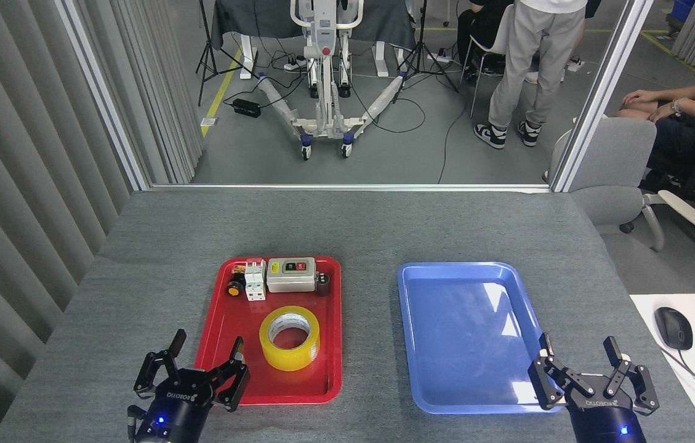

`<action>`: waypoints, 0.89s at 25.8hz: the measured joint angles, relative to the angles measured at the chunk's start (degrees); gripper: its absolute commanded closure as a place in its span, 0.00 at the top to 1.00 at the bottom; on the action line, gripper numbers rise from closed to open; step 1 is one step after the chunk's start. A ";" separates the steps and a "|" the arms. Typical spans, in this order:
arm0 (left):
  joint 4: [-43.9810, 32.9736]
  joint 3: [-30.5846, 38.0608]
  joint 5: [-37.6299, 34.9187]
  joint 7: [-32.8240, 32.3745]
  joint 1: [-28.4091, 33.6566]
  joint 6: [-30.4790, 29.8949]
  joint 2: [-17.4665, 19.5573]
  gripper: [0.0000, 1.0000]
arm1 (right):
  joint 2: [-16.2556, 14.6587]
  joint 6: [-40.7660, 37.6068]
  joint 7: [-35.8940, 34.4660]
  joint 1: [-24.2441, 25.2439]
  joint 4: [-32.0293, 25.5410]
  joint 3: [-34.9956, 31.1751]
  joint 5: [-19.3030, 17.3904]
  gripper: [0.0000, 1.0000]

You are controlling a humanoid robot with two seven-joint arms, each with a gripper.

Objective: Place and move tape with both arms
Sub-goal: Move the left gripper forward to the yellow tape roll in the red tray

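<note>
Tape (289, 338) lies flat inside the red tray (215, 344). Our left gripper (202, 363), fingers spread, hovers at that tray's near-left corner; our right gripper (584, 366), fingers spread, is well right of it.

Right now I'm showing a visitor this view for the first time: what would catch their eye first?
Probably the two bright trays side by side on the grey table: a red tray on the left and a bare blue tray on the right. Next, the yellow roll of tape lying flat in the red tray, in front of some small electrical parts. Both the left gripper and right gripper sit open at the near edge.
</note>
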 measured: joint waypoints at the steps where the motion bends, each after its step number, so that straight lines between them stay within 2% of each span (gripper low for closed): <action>1: 0.13 0.00 0.09 0.00 -0.14 0.00 0.03 1.00 | -0.01 0.00 0.00 0.00 0.00 0.00 0.00 1.00; 15: 3.10 -0.22 0.37 -0.08 -1.64 -0.05 -0.22 1.00 | -0.25 -1.08 -1.54 0.32 0.14 0.08 0.00 1.00; 23: 12.38 -3.42 0.31 -0.08 -9.74 1.09 -2.53 1.00 | -0.17 -1.27 -1.60 0.34 0.25 0.09 0.00 1.00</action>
